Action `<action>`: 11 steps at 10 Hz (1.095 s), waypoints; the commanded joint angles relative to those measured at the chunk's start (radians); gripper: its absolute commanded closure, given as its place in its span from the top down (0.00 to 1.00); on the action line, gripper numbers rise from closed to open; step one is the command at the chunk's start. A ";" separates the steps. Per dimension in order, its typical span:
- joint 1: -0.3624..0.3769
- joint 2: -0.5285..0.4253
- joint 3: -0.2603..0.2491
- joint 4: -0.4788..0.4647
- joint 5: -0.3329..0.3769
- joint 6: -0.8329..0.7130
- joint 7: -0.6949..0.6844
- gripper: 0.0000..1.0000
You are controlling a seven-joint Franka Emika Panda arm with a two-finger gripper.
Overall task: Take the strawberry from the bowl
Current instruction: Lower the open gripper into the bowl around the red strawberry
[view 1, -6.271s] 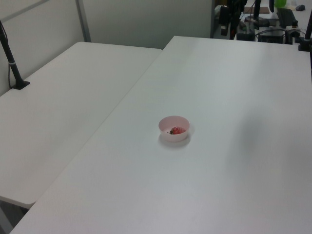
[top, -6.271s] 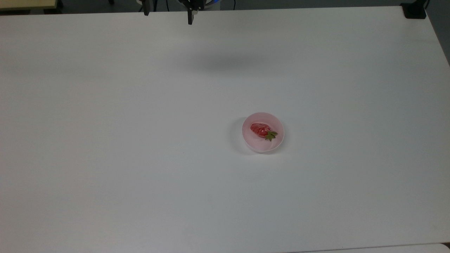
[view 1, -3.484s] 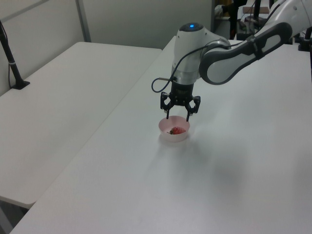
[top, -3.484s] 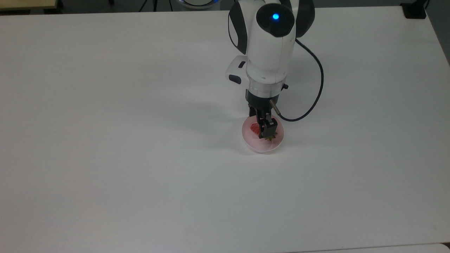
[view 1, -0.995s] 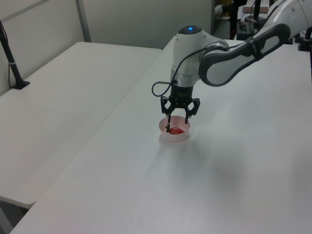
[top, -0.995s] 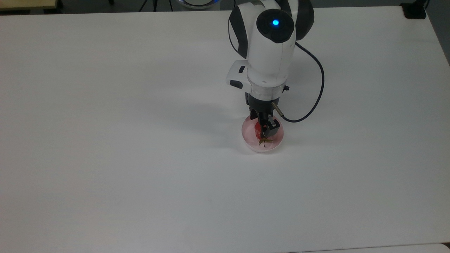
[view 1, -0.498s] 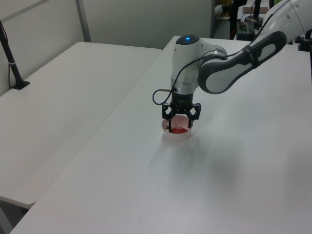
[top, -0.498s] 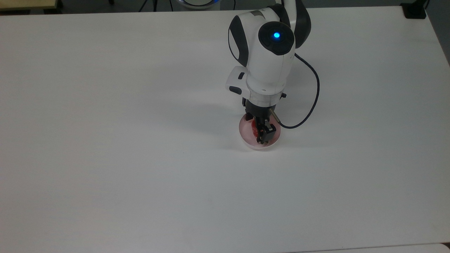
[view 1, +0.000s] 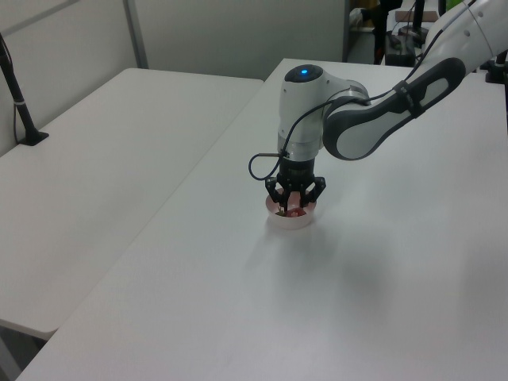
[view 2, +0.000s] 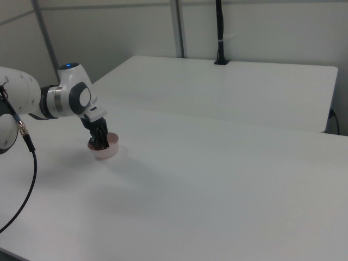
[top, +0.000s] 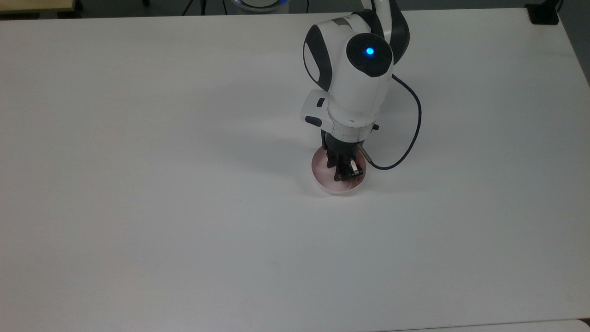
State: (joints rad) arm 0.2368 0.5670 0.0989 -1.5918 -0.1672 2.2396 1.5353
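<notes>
Tabletop [top: 138, 184]: we see a big white tabletop with the bowl on it. In the left view a 2nd white table [view 1: 103, 151] stands just beside it.
Arm [top: 355, 78]: we see 1 white and dark arm with a blue light on top. It points straight down over the bowl. A dark cable [top: 410, 138] loops out on the top view's right.
Bowl [top: 322, 183]: we see a small round pink bowl, a little to the top view's right of the middle of the tabletop. In the right view it sits near the right view's left edge [view 2: 109, 152].
Fingers [top: 343, 171]: the 2 black fingers reach down inside the bowl. They are about a third open, and we cannot tell if they hold anything.
Strawberry [view 1: 294, 213]: we see a bit of red low in the bowl, between the fingers, in the left view.
</notes>
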 commanded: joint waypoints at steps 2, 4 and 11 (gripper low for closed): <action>-0.008 -0.012 0.018 0.001 -0.020 -0.002 0.008 0.26; -0.013 -0.013 0.018 0.003 -0.020 -0.002 0.008 0.21; -0.011 -0.010 0.036 -0.005 -0.028 -0.009 -0.121 0.78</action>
State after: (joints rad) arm 0.2359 0.5668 0.1131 -1.5832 -0.1765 2.2396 1.4323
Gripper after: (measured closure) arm 0.185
